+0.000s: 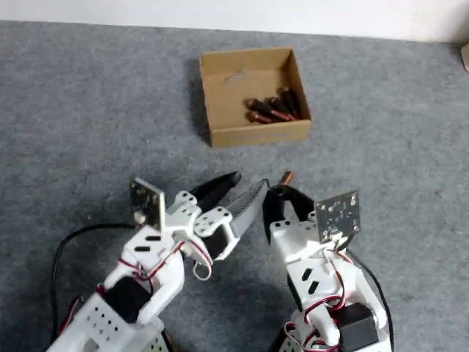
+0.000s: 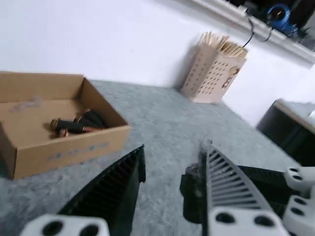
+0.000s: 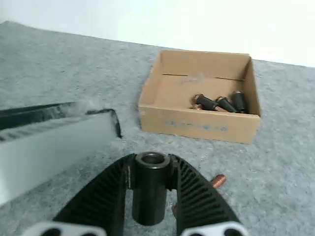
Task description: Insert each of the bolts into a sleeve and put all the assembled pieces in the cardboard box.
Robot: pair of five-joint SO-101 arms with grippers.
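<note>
Grey felt-covered table [image 1: 88, 110], white wall [image 1: 220, 11] along the far edge. Left tool [image 2: 173, 150] released, jaws spread, near centre. Cardboard box [image 1: 253, 134] far centre, assembled pieces [image 1: 272, 108] in its right half. Right tool [image 3: 150, 164] clenched on black sleeve [image 3: 149, 191]; copper bolt [image 3: 217, 181] on the table just beside it. Perforated stick holder [image 2: 212, 73] far right by the wall.

arms: I am counting two, the left arm [image 1: 146, 282] and the right arm [image 1: 322, 282];
cardboard box [image 1: 253, 134]: I am counting one;
assembled pieces [image 1: 271, 109]: I am making out three, perhaps four;
empty sleeve [image 3: 149, 189]: I am seeing one;
bare bolt [image 3: 217, 181]: I am seeing one
</note>
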